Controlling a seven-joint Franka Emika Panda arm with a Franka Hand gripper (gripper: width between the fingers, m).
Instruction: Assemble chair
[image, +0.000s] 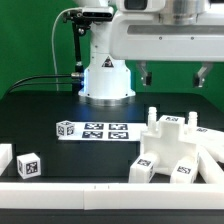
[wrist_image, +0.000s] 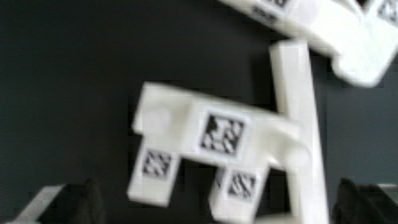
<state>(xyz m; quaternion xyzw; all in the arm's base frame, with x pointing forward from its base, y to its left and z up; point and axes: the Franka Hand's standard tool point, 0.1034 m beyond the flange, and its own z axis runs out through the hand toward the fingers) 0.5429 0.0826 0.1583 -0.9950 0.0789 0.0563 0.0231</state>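
The white chair parts (image: 175, 145) with square tags lie in a cluster at the front of the exterior view's right. My gripper (image: 172, 78) hangs high above them, open and empty, with its two dark fingers wide apart. In the wrist view a blocky white chair part (wrist_image: 210, 140) with several tags lies below the gripper (wrist_image: 214, 212), against a long white bar (wrist_image: 295, 110). Another tagged white part (wrist_image: 324, 25) lies beyond it. The dark fingertips (wrist_image: 64, 205) show at the frame's corners. The view is blurred.
The marker board (image: 95, 130) lies mid-table before the robot base (image: 107, 80). A small tagged white cube (image: 28, 166) and a white block (image: 5, 158) sit at the exterior view's left. A white rail (image: 60, 186) runs along the front edge.
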